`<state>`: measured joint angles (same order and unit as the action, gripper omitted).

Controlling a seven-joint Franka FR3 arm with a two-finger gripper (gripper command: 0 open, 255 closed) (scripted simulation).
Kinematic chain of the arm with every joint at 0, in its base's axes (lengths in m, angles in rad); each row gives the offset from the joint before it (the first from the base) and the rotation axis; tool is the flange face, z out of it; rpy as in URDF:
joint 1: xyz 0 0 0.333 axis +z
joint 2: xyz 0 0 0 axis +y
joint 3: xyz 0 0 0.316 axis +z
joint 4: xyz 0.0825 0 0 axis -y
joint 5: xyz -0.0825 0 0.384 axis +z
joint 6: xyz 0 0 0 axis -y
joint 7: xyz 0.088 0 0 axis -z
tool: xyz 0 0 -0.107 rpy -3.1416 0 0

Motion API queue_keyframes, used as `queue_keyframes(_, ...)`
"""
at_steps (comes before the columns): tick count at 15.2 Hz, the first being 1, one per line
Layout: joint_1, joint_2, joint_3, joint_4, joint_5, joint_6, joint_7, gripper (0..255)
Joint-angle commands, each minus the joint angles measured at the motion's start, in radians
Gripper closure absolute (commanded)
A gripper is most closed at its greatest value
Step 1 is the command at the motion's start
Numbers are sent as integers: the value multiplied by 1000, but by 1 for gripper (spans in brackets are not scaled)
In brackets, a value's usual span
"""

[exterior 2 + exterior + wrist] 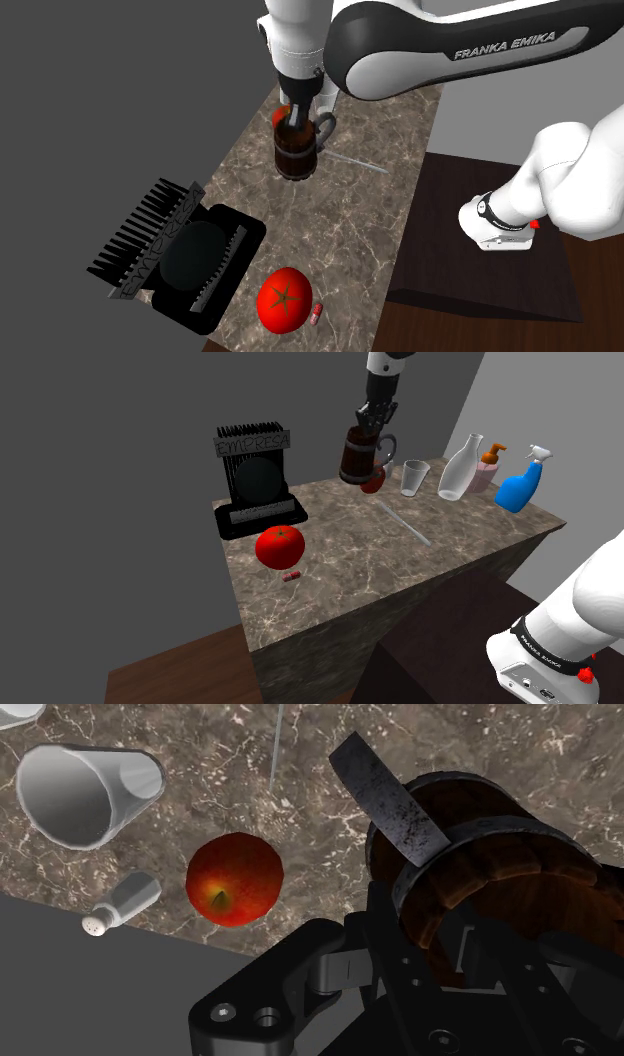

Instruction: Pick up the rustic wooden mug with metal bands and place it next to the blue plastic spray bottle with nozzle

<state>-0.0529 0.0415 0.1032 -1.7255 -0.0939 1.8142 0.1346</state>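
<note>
Wood with dark metal bands: your mug (360, 457) is in the claw (369, 428), its fingers pinched on the rim. The mug is well apart from the blue spray bottle (522, 487). A clear cup (414, 477), a glass bottle (460, 470) and a pump bottle (487, 467) stand between them.

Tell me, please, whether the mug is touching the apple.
Apart. The wrist view shows a strip of bare counter between the mug and the apple.
</note>
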Motion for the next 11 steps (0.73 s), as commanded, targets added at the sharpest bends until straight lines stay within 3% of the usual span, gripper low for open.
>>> queue_keyframes(1, 0, 1, 0, 29, 0, -27, -2, 255)
queue_keyframes(11, 3, 21, 2, 189, 0, -167, -11, 255)
